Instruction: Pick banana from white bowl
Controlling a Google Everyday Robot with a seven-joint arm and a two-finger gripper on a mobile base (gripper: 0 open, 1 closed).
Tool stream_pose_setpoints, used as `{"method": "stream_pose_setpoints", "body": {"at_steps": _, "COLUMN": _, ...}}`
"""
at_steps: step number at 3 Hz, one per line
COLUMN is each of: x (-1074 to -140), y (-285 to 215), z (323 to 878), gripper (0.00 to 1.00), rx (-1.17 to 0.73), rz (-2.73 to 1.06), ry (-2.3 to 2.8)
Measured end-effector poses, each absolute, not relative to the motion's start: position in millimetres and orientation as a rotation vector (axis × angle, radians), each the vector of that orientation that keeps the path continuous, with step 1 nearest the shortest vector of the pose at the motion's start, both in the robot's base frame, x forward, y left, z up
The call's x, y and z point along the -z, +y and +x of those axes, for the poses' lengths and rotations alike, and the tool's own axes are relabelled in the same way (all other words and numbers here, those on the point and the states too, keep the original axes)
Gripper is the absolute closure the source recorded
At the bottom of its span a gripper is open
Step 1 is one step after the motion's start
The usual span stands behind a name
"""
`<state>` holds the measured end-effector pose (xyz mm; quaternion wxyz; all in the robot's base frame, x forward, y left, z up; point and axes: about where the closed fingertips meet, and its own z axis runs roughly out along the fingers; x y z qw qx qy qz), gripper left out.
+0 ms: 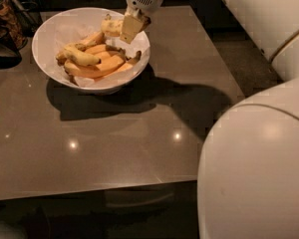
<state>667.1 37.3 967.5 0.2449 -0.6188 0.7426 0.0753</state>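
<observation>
The white bowl [52,31] stands at the far left of the grey table and holds several bananas on crinkled paper. A slim curved yellow banana [81,57] and long orange-toned bananas [100,66] lie inside it. My gripper [125,29] hangs over the bowl's far right rim. It is shut on the short, plump pale-yellow banana [111,26], which is lifted clear of the other bananas and sticks out to the gripper's left.
Dark objects [2,21] stand at the table's far left beside the bowl. The grey table [114,133] stretches toward me, with its front edge near the bottom. My large white arm [259,148] fills the right side of the view.
</observation>
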Motion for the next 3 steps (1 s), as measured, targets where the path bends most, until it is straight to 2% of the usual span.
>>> {"method": "stream_pose_setpoints", "body": {"at_steps": 2, "x": -989.8, "y": 14.9, "z": 618.0, "gripper": 1.0, "rx": -0.231, "rz": -1.677, "ry": 1.984}}
{"method": "stream_pose_setpoints", "body": {"at_steps": 3, "x": -989.9, "y": 14.9, "z": 617.8, "gripper": 1.0, "rx": -0.231, "rz": -1.677, "ry": 1.984}}
